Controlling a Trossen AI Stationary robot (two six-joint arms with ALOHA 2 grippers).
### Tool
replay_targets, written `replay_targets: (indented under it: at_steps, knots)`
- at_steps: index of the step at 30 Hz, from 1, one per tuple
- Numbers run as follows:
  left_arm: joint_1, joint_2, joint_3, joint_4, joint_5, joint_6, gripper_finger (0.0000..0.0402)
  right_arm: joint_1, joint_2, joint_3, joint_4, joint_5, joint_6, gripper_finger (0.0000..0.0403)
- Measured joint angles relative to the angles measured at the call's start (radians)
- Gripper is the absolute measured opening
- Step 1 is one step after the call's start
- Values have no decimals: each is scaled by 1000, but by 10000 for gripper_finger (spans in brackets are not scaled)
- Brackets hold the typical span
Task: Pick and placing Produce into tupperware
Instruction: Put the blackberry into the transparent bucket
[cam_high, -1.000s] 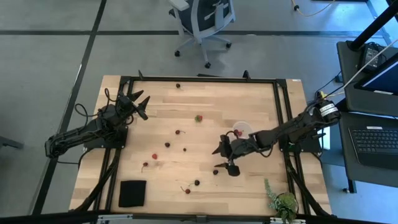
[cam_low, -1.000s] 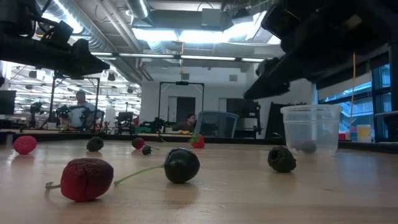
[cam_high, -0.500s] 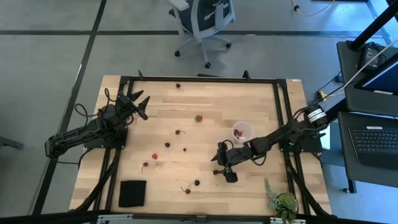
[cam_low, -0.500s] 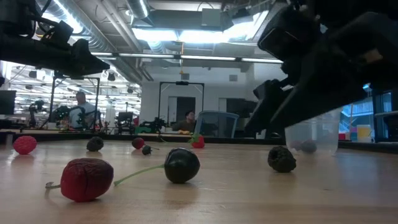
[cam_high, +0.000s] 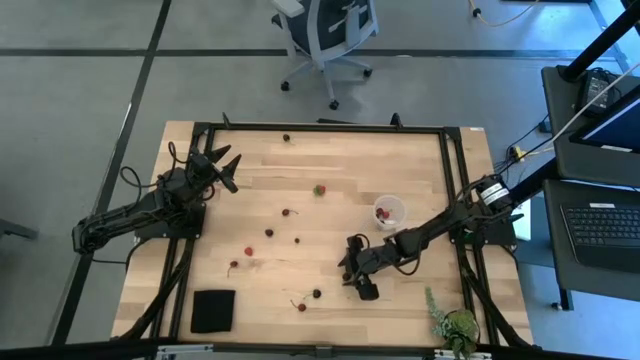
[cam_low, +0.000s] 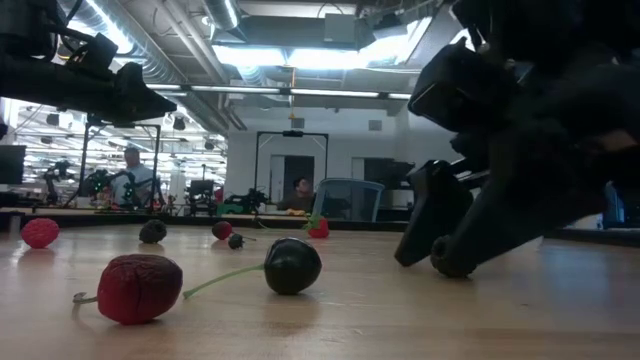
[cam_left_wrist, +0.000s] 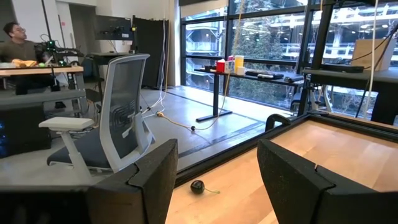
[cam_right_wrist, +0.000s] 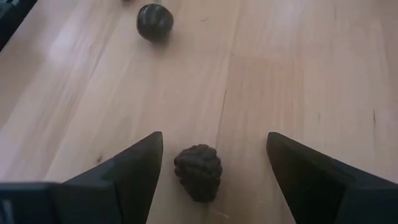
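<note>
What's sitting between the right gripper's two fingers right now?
In the right wrist view, a dark wrinkled fruit lies on the table between the open right gripper's fingers, not yet gripped.

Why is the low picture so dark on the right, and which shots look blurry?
Low view: the right pincer looms close, backlit by ceiling lights, a soft silhouette. Right wrist view: the wrinkled dark fruit is fairly sharp, the fingers blurred. High view: evenly lit.

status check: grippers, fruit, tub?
Right gripper open, down astride a wrinkled dark fruit. Left gripper open, idle at table's far-left. Tub unobstructed.
</note>
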Motion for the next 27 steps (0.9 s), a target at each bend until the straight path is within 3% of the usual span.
replay_targets:
  at_steps: [9, 21, 27]
  knots:
    - [0, 0, 0, 0, 0, 0, 214, 4, -2, 3, -65, 6, 1, 234]
    - [0, 0, 0, 0, 0, -1, 214, 20, -1, 0, -78, 14, 26, 197]
    - [0, 0, 0, 0, 0, -1, 214, 20, 0, -2, -80, 23, 27, 154]
